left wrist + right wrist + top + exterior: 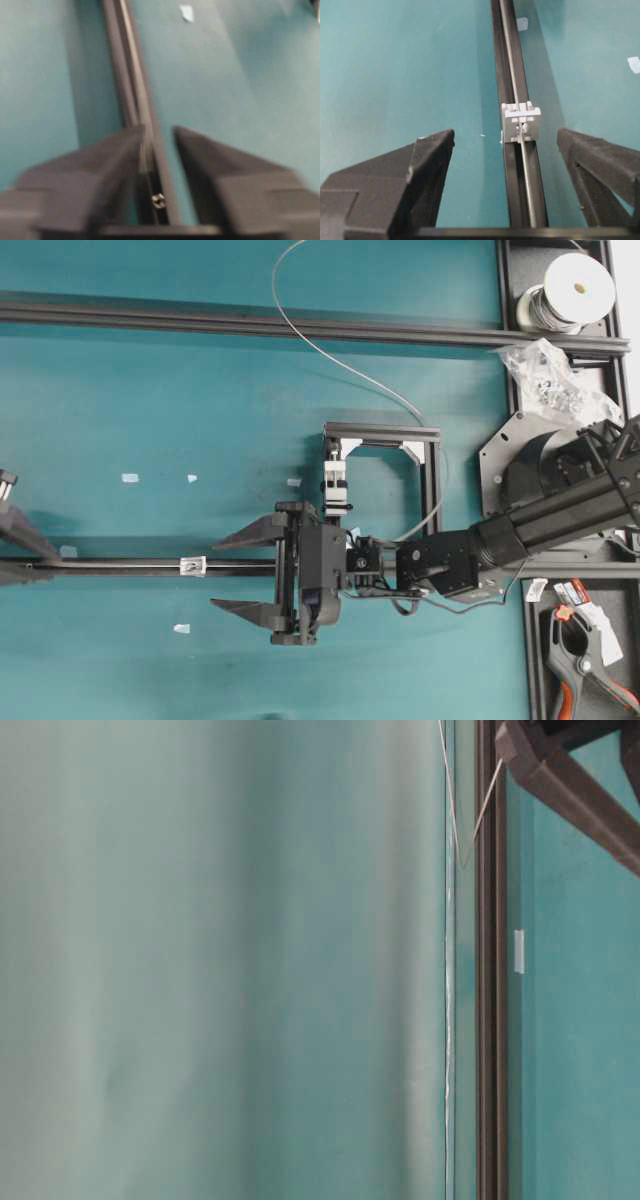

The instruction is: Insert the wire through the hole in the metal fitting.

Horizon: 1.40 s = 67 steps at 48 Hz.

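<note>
1. The right gripper is reaching across the table with its jaws standing wide apart and gripping nothing. The jaws are pointing along the black rail towards the metal fitting.
2. In the right wrist view the metal fitting is sitting on the rail just ahead of the open jaws, roughly centred between them but not touched by either.
3. The left gripper is showing only as a blur. Its jaws are standing a narrow gap apart above the same rail, and I cannot tell whether anything thin is lying between them.
4. The wire is running off the white spool, arcing across the table and dropping beside the small black frame towards the right arm. Its free end is not showing in any view.
5. A thin bright line is running along the rail groove through the fitting, but whether that is wire or just the rail's edge I cannot tell.
6. Judging by this, the threading itself is looking not yet done — the step in hand is the approach to the fitting.
7. The next move is calling for a steady hold on the fitting, then a fine, straight feed of the wire tip into a hole barely wider than itself — any bend in the tip is likely to make it miss.
</note>
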Each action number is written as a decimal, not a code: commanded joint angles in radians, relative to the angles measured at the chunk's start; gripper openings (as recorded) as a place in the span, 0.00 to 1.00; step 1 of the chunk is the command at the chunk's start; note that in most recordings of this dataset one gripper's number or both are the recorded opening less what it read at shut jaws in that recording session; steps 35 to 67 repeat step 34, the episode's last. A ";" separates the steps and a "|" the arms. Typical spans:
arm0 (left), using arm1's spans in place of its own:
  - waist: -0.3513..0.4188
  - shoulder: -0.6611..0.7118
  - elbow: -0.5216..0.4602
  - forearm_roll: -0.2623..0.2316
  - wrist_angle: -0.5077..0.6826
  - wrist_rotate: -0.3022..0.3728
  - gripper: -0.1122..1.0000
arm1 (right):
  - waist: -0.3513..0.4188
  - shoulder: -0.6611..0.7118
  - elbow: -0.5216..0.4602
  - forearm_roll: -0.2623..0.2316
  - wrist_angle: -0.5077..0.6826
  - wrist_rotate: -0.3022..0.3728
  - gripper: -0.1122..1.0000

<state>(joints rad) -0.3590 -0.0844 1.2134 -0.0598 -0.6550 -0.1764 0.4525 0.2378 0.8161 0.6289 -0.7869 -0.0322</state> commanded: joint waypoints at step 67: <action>0.084 -0.064 -0.006 0.003 -0.052 0.040 0.72 | 0.002 -0.178 0.066 -0.005 -0.009 -0.043 0.92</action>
